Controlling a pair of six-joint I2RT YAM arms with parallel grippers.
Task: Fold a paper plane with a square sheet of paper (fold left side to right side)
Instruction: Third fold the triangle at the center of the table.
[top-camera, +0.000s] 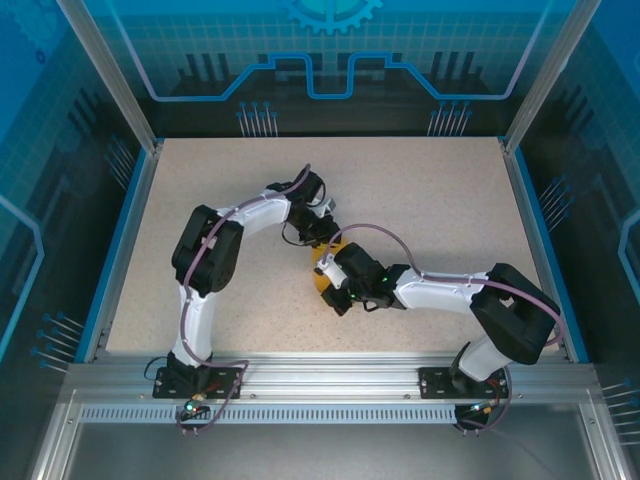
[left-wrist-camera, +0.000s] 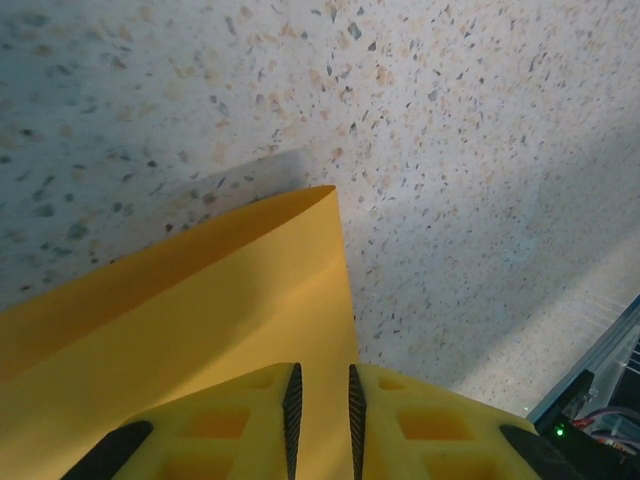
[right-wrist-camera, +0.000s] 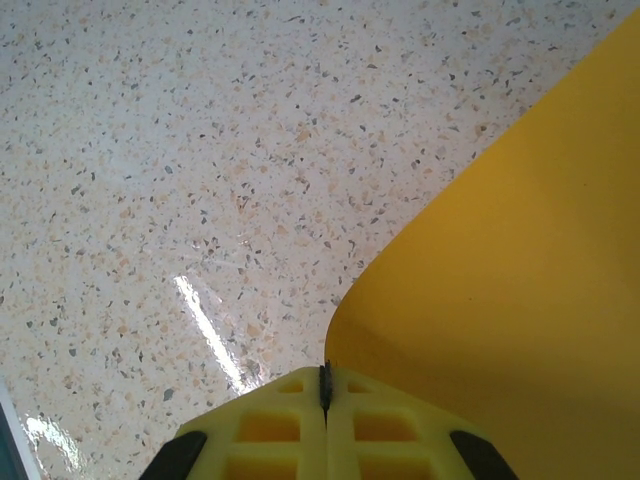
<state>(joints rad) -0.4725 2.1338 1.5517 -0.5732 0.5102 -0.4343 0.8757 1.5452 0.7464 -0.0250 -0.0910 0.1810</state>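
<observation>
The square sheet of paper is golden yellow and lies at the middle of the table, mostly covered by both wrists. My right gripper is shut on its edge, and the sheet curves up and away to the right of the fingers. My left gripper hangs over the sheet near its straight edge. Its jaws stand a narrow gap apart, with yellow paper showing through the gap. From above, the left gripper and the right gripper sit close together. The paper plane is out of view.
The speckled beige tabletop spreads out on all sides of the sheet. Blue-edged walls bound it left and right, and an aluminium rail with both arm bases runs along the near edge.
</observation>
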